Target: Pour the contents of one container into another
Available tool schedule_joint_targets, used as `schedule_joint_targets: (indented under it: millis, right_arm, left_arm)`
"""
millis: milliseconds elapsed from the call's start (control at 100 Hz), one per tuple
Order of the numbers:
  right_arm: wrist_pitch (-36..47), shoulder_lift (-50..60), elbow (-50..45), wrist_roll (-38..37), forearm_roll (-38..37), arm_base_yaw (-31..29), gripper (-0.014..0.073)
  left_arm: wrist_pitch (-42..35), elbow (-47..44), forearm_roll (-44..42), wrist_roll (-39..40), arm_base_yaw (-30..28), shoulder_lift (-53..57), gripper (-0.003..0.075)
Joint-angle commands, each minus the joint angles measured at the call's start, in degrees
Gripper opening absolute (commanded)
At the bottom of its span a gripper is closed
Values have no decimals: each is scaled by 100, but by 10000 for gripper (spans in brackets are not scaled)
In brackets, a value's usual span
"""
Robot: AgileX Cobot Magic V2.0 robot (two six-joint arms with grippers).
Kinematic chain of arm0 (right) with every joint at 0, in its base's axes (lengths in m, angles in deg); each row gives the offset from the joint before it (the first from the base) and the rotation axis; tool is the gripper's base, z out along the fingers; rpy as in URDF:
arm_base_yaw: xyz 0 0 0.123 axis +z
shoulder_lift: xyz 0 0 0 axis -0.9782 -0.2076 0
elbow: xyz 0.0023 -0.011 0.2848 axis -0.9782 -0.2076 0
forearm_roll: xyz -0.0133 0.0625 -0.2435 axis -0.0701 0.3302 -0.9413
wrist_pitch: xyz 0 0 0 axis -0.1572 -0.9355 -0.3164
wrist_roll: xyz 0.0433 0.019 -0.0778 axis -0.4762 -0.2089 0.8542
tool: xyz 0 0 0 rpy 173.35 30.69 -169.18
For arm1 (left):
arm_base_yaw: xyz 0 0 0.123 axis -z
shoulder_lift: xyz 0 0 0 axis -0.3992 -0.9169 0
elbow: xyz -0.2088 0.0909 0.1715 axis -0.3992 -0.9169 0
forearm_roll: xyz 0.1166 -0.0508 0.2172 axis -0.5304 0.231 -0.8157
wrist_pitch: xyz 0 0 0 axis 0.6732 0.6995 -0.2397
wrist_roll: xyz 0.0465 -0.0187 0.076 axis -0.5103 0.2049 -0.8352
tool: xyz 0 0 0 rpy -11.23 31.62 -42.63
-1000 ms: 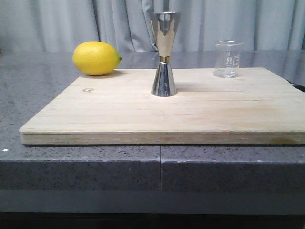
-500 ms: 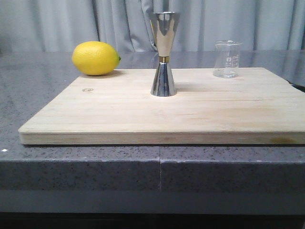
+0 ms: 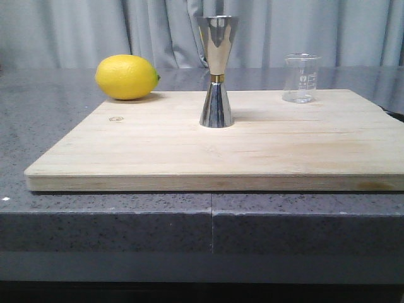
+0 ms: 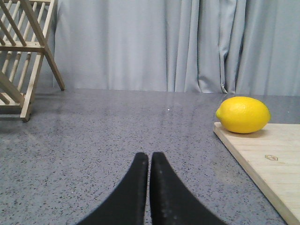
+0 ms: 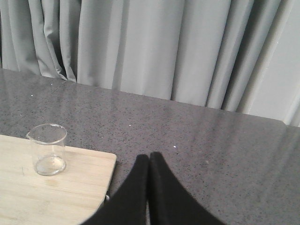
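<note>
Jigger (image 3: 218, 71) seen upright mid-board (image 3: 158, 158) | beaker (image 3: 301, 77) upright right of jigger, seemingly empty | left gripper (image 4: 149, 159), right gripper (image 5: 149, 160) pressed together, nothing held | fits either before or after pouring

Grey countertop (image 3: 50, 126) (speckled) bears wooden board (image 3: 252, 151)

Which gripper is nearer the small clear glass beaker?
Right. The right gripper sits off the board's right edge near the small clear glass beaker; the left gripper is off the left edge, near the yellow lemon.
</note>
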Motion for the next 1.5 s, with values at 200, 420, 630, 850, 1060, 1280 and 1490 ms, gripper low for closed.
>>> schedule_joint_targets:
  millis: [200, 420, 630, 850, 1060, 1280, 1490]
  right_arm:
    - [361, 29, 107, 82, 187, -9, -67]
    - [409, 401, -277, 1419, 2090, 123, -67]
    - [774, 1235, -1181, 2004, 2765, 124, -67]
    - [749, 2150, -1938, 2004, 3054, 124, -67]
    - [701, 2829, -2492, 2004, 3252, 124, -67]
    - [390, 3205, -2881, 1960, 3422, 124, -69]
    - [75, 3550, -2881, 1954, 3430, 124, -69]
  left_arm:
    - [-409, -122, 57, -6, 21, 131, -21]
    - [-409, -122, 57, -6, 21, 131, -21]
    - [-409, -122, 57, -6, 21, 131, -21]
    - [-409, -122, 57, -6, 21, 131, -21]
    - [-409, -122, 57, -6, 21, 131, -21]
    - [-409, -122, 57, -6, 21, 131, -21]
    - [-409, -122, 57, -6, 21, 131, -21]
